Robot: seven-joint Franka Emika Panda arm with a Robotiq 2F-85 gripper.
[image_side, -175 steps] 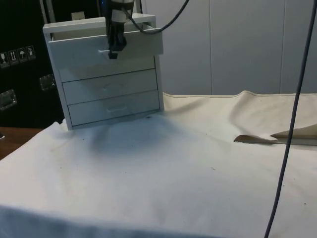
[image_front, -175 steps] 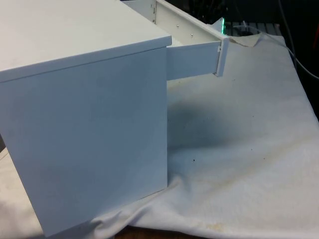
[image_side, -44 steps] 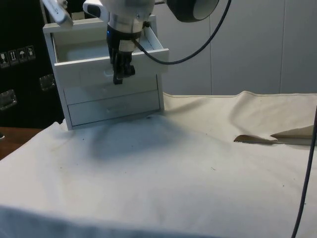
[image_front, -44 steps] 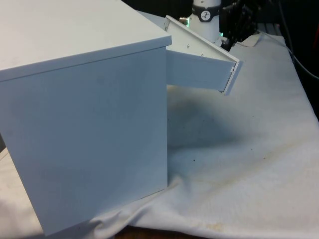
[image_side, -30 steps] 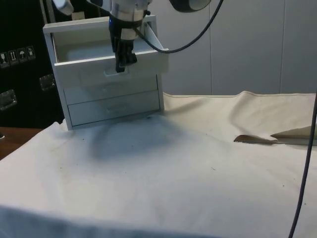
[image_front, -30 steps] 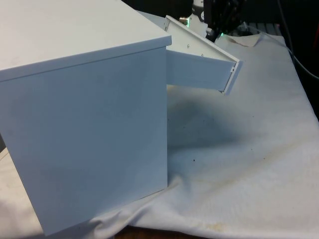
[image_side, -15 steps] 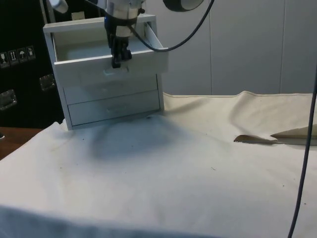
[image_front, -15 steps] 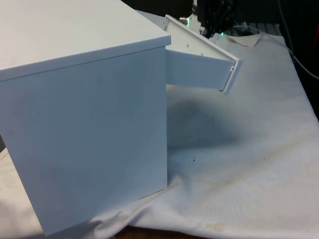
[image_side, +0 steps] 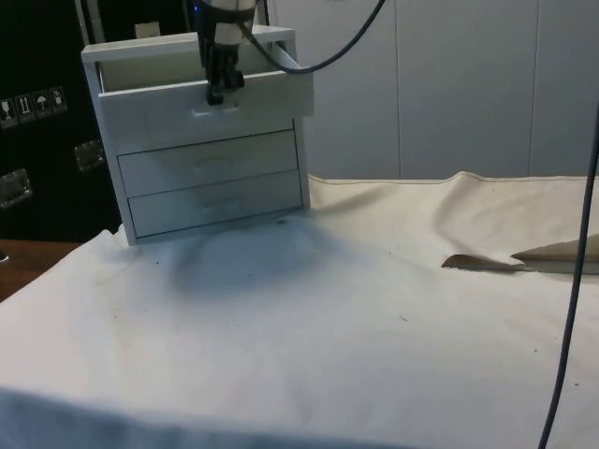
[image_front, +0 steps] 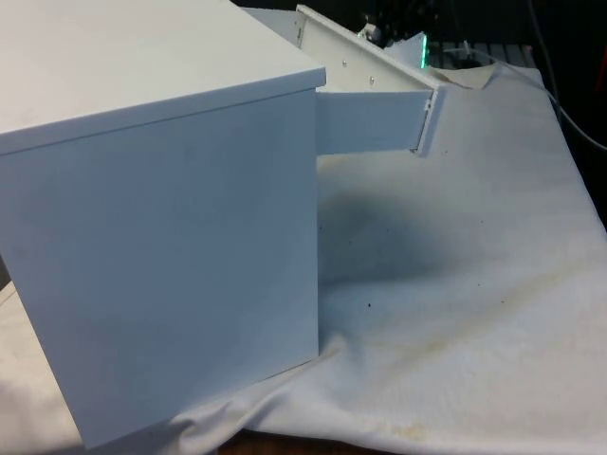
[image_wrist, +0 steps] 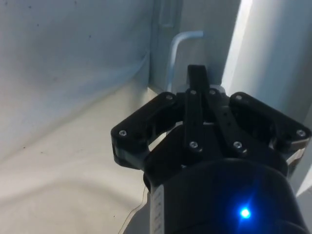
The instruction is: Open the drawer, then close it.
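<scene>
A white chest of 3 drawers (image_side: 201,140) is seen at the far left corner of the table in the side view, and its top drawer (image_side: 201,101) is pulled partway out while the 2 lower ones are shut. The gripper (image_side: 223,82) is held at the upper edge of that drawer's front, above the handle (image_wrist: 181,51); its fingers are drawn together with nothing between them. The opening is judged done, and the closing is judged left to do, by a push on the front. The table is covered by a creased white cloth (image_side: 356,327), faintly stained. Pale panels (image_side: 449,84) are seen behind.
</scene>
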